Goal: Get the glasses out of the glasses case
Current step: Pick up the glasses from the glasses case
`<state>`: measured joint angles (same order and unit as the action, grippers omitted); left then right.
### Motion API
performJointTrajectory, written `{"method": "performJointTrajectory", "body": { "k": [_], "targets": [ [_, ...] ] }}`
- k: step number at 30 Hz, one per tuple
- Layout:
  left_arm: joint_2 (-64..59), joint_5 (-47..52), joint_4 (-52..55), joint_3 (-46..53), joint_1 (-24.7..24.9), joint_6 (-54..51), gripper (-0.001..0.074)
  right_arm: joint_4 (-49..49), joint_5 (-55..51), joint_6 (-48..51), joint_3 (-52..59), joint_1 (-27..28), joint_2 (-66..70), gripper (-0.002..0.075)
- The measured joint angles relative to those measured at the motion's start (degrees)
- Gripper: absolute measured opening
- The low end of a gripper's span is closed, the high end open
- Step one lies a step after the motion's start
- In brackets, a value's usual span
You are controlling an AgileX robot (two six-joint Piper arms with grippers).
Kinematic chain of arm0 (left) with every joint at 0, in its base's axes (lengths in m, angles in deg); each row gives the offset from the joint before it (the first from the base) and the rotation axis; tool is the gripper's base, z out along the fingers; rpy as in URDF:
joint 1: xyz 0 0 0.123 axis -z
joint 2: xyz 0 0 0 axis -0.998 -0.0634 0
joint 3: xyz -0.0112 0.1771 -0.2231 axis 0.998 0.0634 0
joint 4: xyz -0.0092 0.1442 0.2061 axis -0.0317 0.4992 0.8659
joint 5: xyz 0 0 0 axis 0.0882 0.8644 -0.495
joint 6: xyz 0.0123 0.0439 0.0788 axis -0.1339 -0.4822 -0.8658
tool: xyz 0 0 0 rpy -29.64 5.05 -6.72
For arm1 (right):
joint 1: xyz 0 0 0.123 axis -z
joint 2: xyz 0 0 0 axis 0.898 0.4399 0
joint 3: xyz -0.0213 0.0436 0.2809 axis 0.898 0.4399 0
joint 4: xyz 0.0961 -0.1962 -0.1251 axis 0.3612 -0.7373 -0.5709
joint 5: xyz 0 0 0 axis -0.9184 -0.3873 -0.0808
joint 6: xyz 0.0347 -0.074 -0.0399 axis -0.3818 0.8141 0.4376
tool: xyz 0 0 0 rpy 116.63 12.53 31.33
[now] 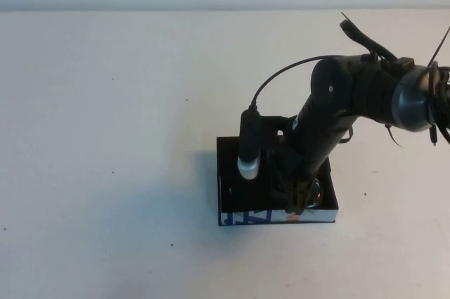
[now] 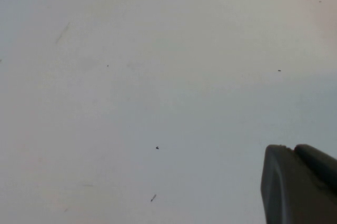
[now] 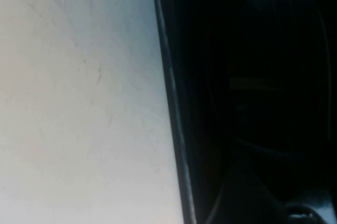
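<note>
The glasses case [image 1: 278,217] is a shallow black box with a white front edge and blue lettering, lying right of the table's middle. My right gripper [image 1: 299,199] reaches down into it near its front right corner. A greyish lens of the glasses [image 1: 318,189] shows just beside the gripper; the rest is hidden under the arm. In the right wrist view the case's wall [image 3: 171,103] runs past a dark rounded frame of the glasses [image 3: 274,71] inside the box. My left gripper [image 2: 295,151] is shut and empty over bare table, out of the high view.
The white table [image 1: 112,137] spreads wide to the left of and in front of the case. The right arm's cable [image 1: 281,74] loops above the case's back edge. A back wall edge [image 1: 211,9] bounds the far side.
</note>
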<state>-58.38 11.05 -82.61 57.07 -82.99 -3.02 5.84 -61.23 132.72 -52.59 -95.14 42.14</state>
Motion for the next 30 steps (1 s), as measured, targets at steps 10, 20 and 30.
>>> {"method": "performJointTrajectory", "body": {
  "k": [10,20,30],
  "targets": [
    [0.0,0.0,0.0,0.0,0.0,0.0,-0.0005,0.79,0.61,0.0,-0.09,0.0,0.27,0.0155],
    [0.0,0.0,0.0,0.0,0.0,0.0,-0.0005,-0.98,-12.35,-5.73,-10.56,0.0,0.95,0.0016],
    [0.0,0.0,0.0,0.0,0.0,0.0,-0.0004,-2.92,-17.45,-36.36,-15.31,7.18,-6.77,0.0015]
  ]
}}
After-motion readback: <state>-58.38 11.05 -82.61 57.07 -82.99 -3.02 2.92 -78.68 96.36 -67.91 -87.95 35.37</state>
